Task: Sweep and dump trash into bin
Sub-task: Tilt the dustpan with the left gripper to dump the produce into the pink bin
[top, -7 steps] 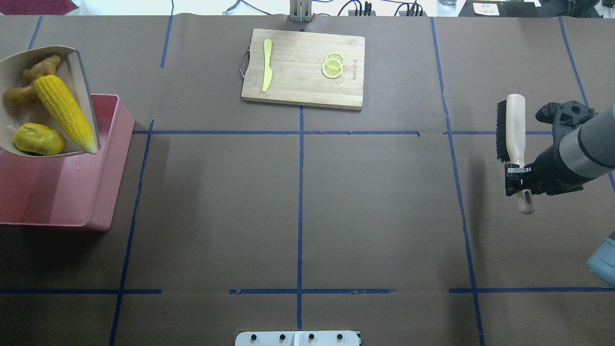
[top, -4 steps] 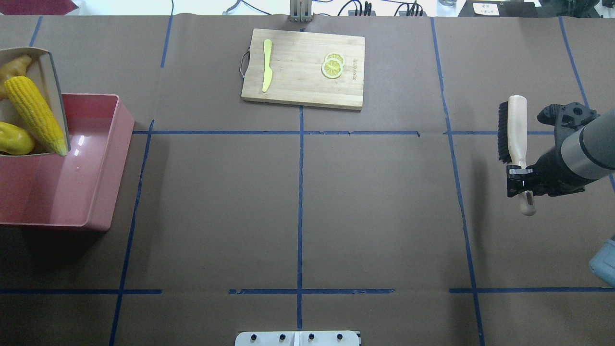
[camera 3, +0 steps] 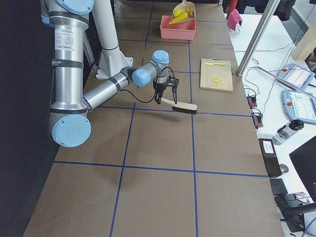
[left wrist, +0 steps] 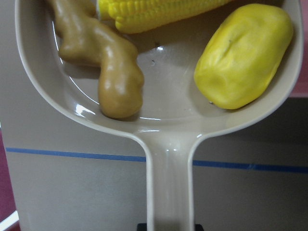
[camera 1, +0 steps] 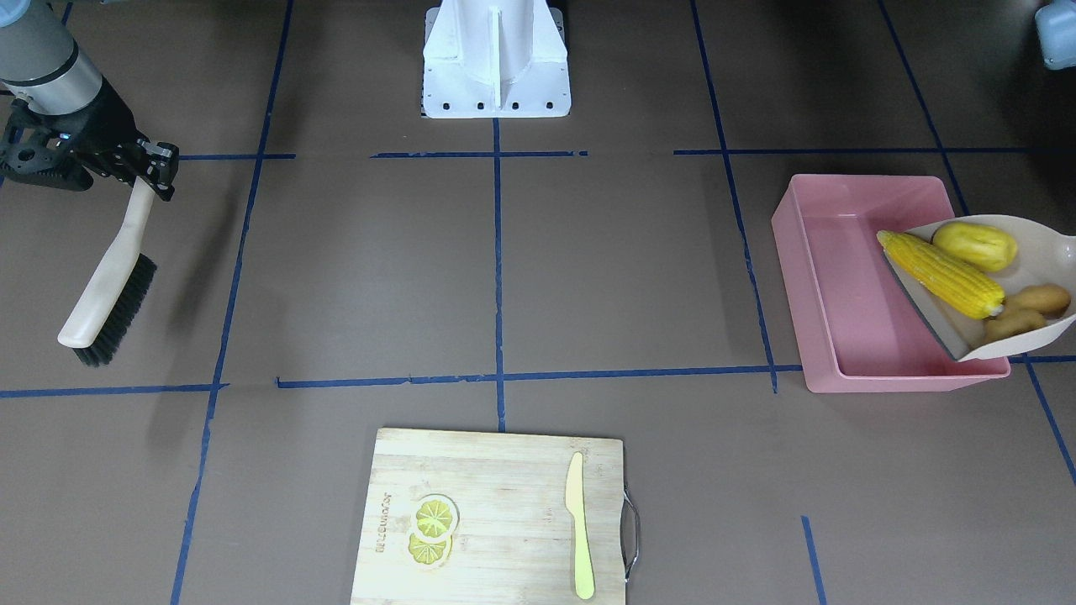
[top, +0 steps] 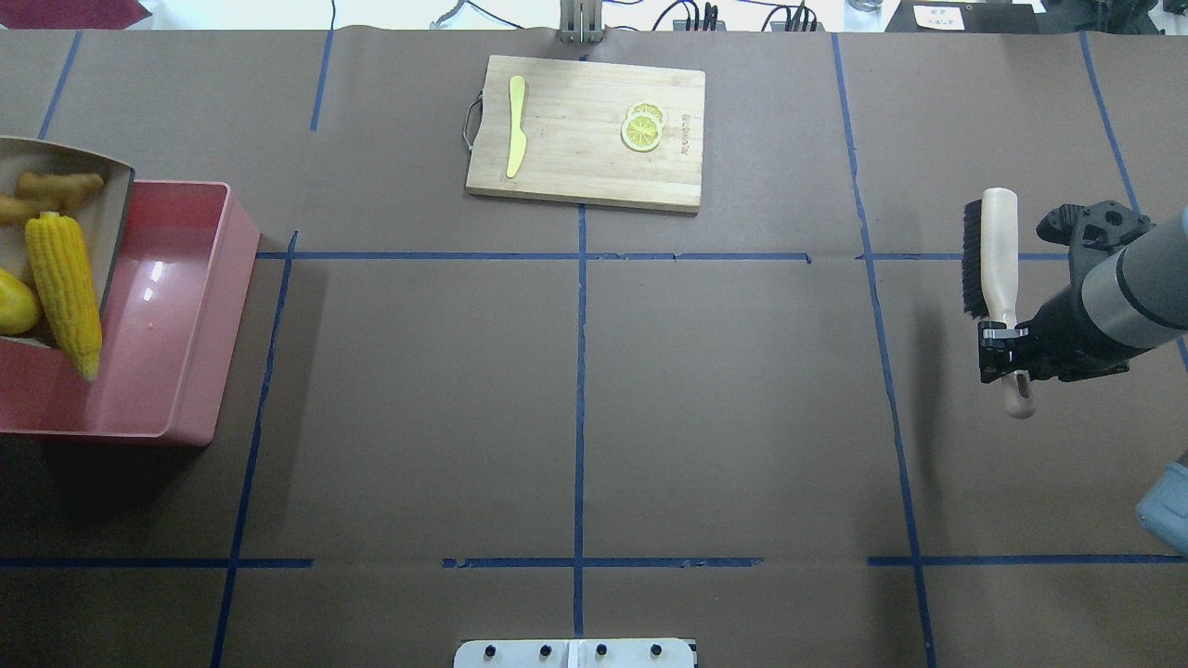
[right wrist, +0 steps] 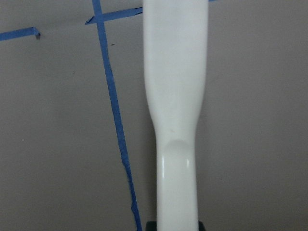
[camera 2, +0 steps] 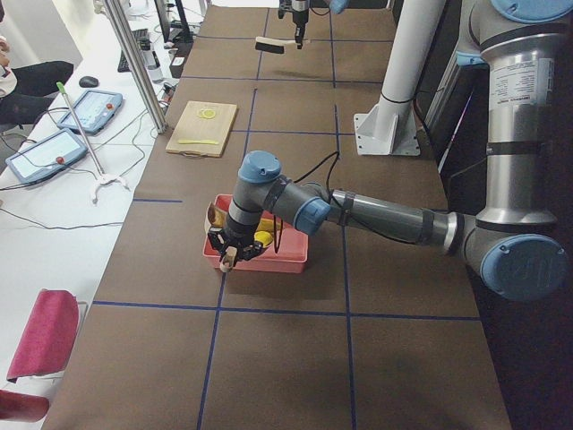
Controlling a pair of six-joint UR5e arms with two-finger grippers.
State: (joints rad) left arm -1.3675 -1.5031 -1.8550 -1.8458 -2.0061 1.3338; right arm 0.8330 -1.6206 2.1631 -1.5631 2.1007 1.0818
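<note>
The beige dustpan [camera 1: 1046, 252] is tilted over the pink bin [camera 1: 841, 294] at the table's left end, its lip above the bin's floor. It holds the corn cob [camera 1: 940, 273], the yellow potato-like lump [camera 1: 975, 245] and the tan ginger root [camera 1: 1025, 311]. The corn's [top: 63, 288] tip hangs past the lip over the bin [top: 218, 325]. My left gripper [left wrist: 168, 226] is shut on the dustpan's handle [left wrist: 169, 183]. My right gripper [top: 1002, 348] is shut on the handle of a black-bristled brush [top: 988, 250], held above the table at the far right.
A wooden cutting board [top: 585, 167] at the table's far middle carries a pale yellow-green knife [top: 515, 125] and lemon slices [top: 642, 128]. The white robot base [camera 1: 496, 59] stands at the near middle edge. Blue tape lines cross the brown table.
The dustpan has moved left and turned over the bin. The corn has slid down towards the lip and its tip now hangs over the bin. The right arm with the brush has barely moved.
</note>
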